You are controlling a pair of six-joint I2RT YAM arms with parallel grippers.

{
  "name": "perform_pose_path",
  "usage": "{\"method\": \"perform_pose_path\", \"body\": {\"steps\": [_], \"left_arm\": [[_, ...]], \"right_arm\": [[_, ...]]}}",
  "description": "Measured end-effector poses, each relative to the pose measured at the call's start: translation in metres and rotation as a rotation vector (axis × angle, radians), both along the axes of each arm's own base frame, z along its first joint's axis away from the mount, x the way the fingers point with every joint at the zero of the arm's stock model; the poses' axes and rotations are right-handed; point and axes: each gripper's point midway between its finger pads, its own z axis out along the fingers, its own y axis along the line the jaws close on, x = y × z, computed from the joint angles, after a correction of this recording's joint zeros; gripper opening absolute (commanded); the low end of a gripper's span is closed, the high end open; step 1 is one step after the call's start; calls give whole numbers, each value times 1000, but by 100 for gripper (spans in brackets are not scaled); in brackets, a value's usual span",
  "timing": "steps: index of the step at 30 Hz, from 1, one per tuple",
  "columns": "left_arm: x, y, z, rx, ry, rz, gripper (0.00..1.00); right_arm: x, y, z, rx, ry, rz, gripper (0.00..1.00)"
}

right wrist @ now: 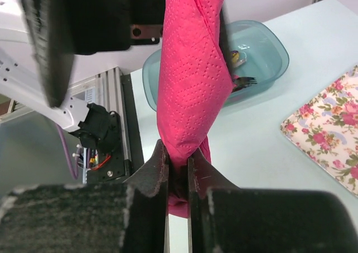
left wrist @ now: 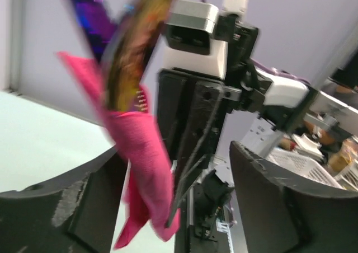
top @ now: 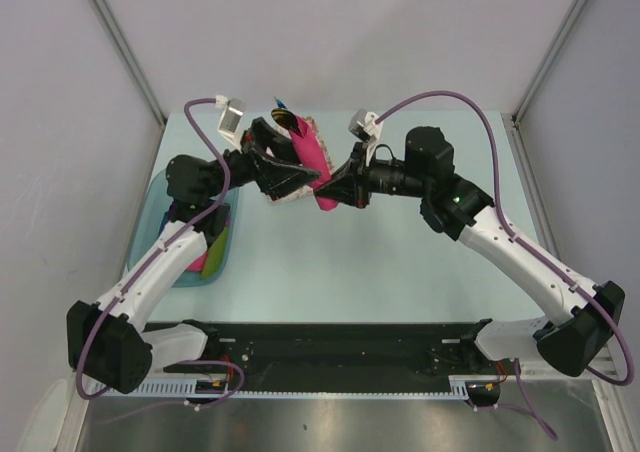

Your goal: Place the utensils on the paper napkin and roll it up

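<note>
The right wrist view shows the right end effector [right wrist: 178, 177] clenched on the lower end of the rolled paper napkin [right wrist: 190, 79], lifted above the counter [right wrist: 251, 146]. The left wrist view adds what that one hides: the utensils [left wrist: 131, 46], blurred, poking from the roll's top, and the left end effector [left wrist: 178, 149] released, fingers spread wide around the roll
</note>
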Motion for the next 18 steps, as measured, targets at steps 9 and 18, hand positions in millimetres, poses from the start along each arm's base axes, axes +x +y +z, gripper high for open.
{"method": "perform_pose_path", "body": {"steps": [9, 18], "left_arm": [[34, 24, -22, 18, 140, 140, 91], [28, 24, -24, -21, 203, 103, 81]], "right_arm": [[2, 6, 15, 66, 32, -19, 0], [10, 15, 16, 108, 90, -26, 0]]}}
